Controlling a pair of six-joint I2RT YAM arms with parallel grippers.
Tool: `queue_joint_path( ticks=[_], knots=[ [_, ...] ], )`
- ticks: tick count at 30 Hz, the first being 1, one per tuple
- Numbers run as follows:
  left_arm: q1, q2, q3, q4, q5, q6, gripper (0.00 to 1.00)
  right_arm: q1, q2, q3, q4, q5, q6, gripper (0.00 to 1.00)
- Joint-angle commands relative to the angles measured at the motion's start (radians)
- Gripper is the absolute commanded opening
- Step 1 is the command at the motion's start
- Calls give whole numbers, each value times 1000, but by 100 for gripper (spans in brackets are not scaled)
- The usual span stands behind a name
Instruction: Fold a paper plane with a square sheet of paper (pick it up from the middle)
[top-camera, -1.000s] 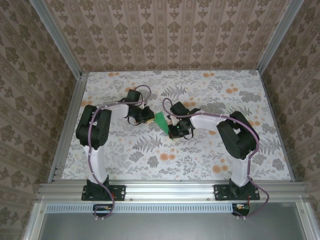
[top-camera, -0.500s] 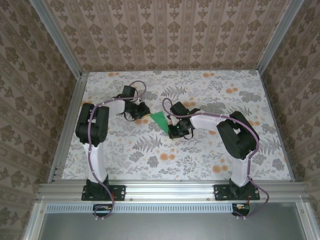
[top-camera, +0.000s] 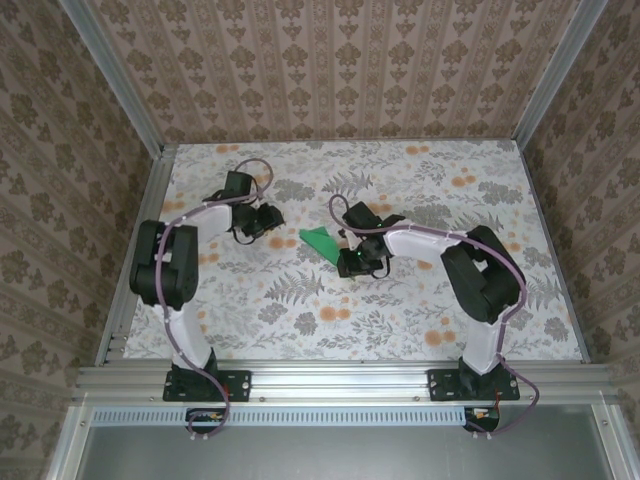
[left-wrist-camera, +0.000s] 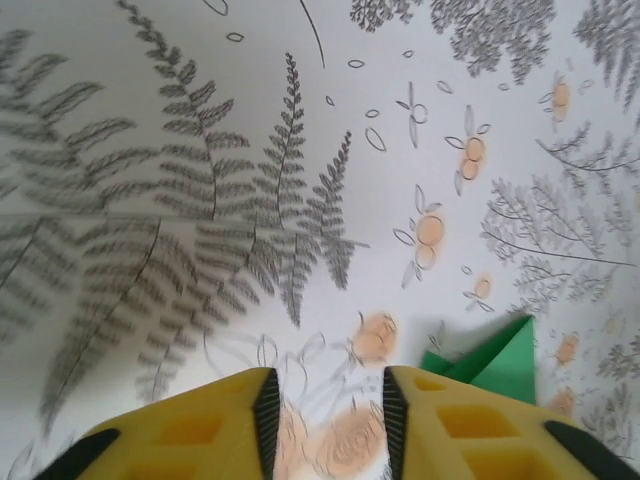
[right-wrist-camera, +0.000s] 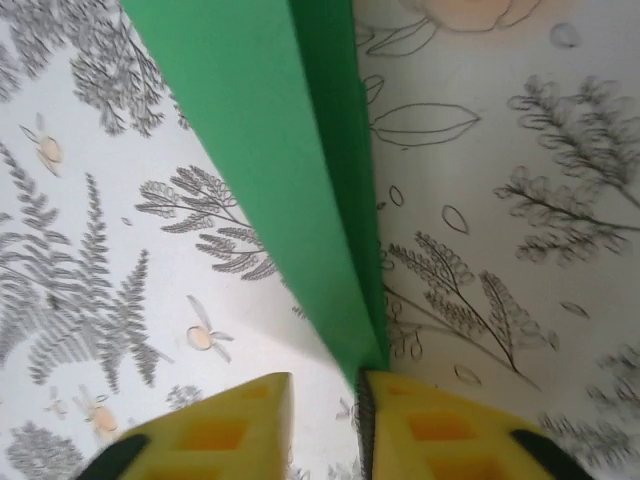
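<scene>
The square sheet of paper is folded into a slim, pointed green paper plane (top-camera: 320, 242) with a centre crease, and it lies on the flowered table. My right gripper (top-camera: 351, 264) stands open at the plane's near tip. In the right wrist view the plane (right-wrist-camera: 290, 170) narrows down to the inner edge of the right finger (right-wrist-camera: 430, 420), with the jaws (right-wrist-camera: 325, 390) apart and nothing pinched. My left gripper (top-camera: 268, 219) hangs open to the left of the plane, apart from it. In the left wrist view the plane (left-wrist-camera: 498, 362) pokes out beside the open gripper (left-wrist-camera: 327, 400).
The flowered tabletop (top-camera: 400, 320) is fenced by aluminium rails (top-camera: 330, 378) at the front and sides, with patterned walls behind. Both arm bases sit at the near edge.
Both grippers have opened and let go of the paper plane. The left arm has drawn back to the left, away from it. The right arm has stayed almost still.
</scene>
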Motion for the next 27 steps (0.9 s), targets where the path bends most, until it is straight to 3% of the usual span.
queue_joint_path(
  ticks=[1, 5, 11, 17, 21, 27],
  knots=[
    [-39, -105, -38, -62, -71, -6, 43, -4, -137, 5, -2, 45, 29, 39],
    [-119, -175, -47, -140, -163, 8, 55, -17, -255, -56, 58, 128, 23, 54],
    [-281, -174, 27, -300, -340, -8, 71, -93, -418, -226, 184, 240, 48, 65],
    [-420, -90, 106, -340, -371, -127, 82, -178, -511, -382, 335, 256, 86, 80],
    [-480, 2, 187, -354, -387, -214, 84, -207, -519, -437, 385, 278, 114, 90],
    [-512, 119, 307, -414, -440, -291, 82, -222, -529, -456, 398, 278, 113, 94]
  ],
)
